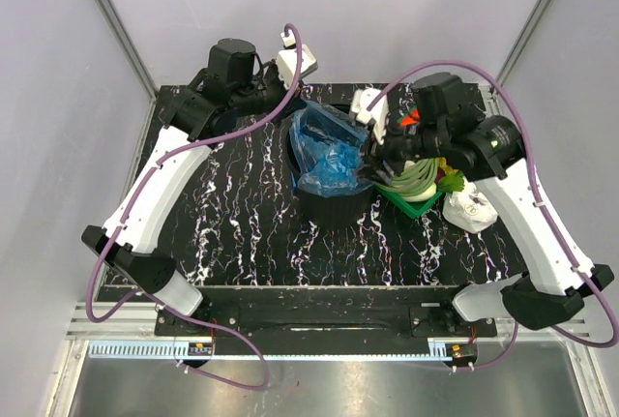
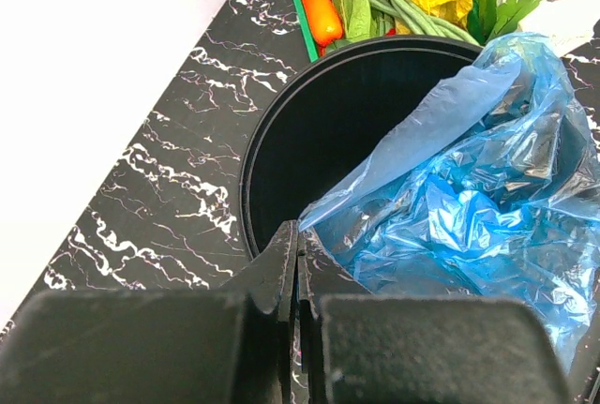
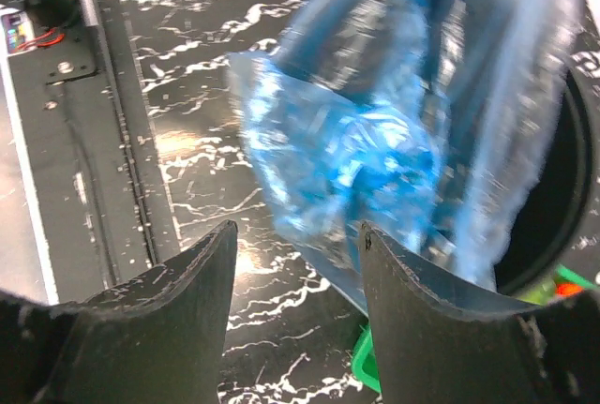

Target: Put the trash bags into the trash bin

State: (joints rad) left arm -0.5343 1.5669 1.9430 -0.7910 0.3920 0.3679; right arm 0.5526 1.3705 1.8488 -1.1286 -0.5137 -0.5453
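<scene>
From overhead I see the trash bin (image 1: 334, 212) standing upright in the middle of the worktop (image 1: 242, 233), a matte black cylinder. The trash bags (image 1: 329, 151) sit in its mouth as a puffed, crinkled mass of glossy, translucent blue film. They rise above the rim and cover most of the opening. At 3 o'clock from the bin lies a green tray (image 1: 418, 209) of vegetables, and further out at 3 o'clock a white wrinkly lump (image 1: 471, 206). The left arm (image 1: 160, 180) reaches in from 10 o'clock, and the right arm (image 1: 527, 214) from 3 o'clock, over the tray.

On the left wrist camera, the left tool (image 2: 298, 259) has its fingers pressed together, tips at the bin's near rim. A corner of the blue film runs right up to the tips, and I cannot tell whether any of it is pinched. From there one smooth fold stretches toward 1 o'clock. The rest is tightly wrinkled with bright highlights, filling the right half of the mouth and spilling over the rim at 4 o'clock. The left half of the bin's inside shows dark. A carrot (image 2: 314, 1) and greens lie past the rim at 12 o'clock.

On the right wrist camera, the right tool (image 3: 298, 235) has its fingers apart, with worktop showing between them. The blue film hangs blurred just beyond the tips toward 1 o'clock. The bin's rim curves in at 3 o'clock.
</scene>
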